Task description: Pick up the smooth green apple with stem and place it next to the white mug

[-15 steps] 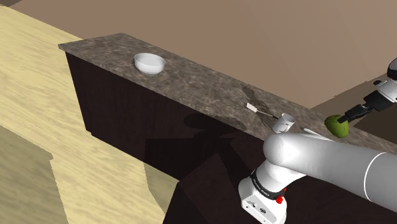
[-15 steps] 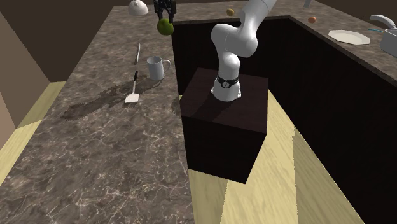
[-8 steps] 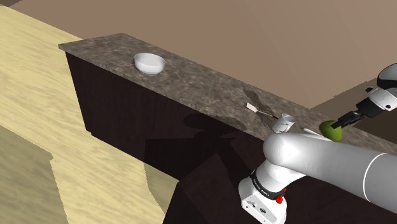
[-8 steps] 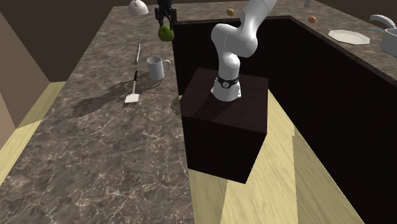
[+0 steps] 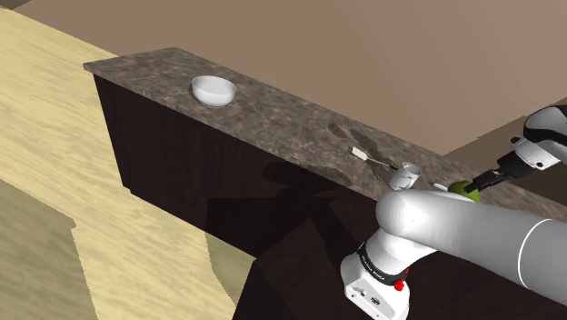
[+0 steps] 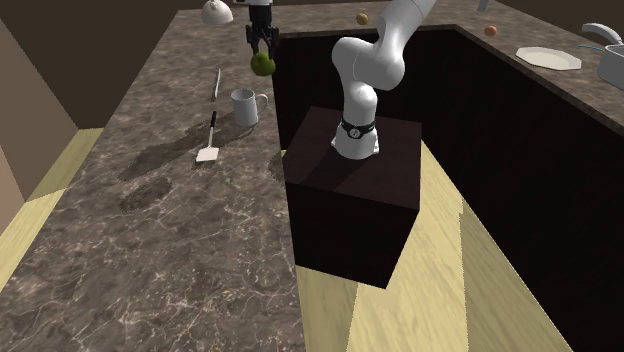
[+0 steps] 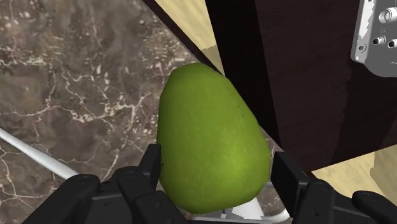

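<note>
While the green apple (image 6: 263, 63) hangs clear of the marbled countertop (image 6: 150, 230), the gripper (image 6: 262, 50) is closed on it, holding it in the upper middle of the second exterior view, just above the white mug (image 6: 245, 105) in the frame. In the shoulder view the apple (image 5: 463, 188) sits at right centre, just right of the mug (image 5: 406, 175), with its lower part hidden by the arm's grey link. The wrist view shows both black fingers (image 7: 149, 167) pressed against the fruit's flanks at one end, with most of the body projecting beyond the fingertips. Three hazards are noted.

First, the skin looks smooth and the hold covers only a small part of the fruit, so a quick swing or a jolt on descent could let it slip free.

Second, the mug stands close to the countertop's edge on the side of the dark stand (image 6: 350, 190). A rounded fruit released on that side could roll off and drop to the floor.

Third, room is limited. The mug's handle points toward the right of the second exterior view, and a white spatula (image 6: 210, 135) lies to the mug's left, so a low approach could knock either one. How high the apple is above the surface cannot be judged with confidence, so releasing too early is also a risk.
</note>
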You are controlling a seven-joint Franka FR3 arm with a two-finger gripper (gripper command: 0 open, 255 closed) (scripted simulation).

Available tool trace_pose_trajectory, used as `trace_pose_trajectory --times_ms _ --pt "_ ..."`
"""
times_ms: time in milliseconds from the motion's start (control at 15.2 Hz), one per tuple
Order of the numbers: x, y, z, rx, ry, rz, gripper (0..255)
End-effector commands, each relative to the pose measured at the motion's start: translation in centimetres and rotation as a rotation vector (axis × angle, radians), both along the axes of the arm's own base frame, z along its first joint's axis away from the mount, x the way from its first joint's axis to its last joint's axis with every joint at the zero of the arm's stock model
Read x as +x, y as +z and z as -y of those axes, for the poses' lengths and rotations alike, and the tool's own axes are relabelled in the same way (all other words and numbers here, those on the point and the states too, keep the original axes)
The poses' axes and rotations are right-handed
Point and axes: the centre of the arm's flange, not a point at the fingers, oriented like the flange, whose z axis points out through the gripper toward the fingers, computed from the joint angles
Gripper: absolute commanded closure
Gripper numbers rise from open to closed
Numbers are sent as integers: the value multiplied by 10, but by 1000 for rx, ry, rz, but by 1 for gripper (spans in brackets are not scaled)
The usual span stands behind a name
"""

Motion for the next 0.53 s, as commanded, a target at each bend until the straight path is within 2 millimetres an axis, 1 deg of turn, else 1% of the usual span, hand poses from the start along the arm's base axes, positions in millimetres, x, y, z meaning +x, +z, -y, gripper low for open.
trace_pose_trajectory --times_ms 0,462 --pt "1 -11 0 -1 0 0 255" --pt "1 -48 0 -1 0 0 255"
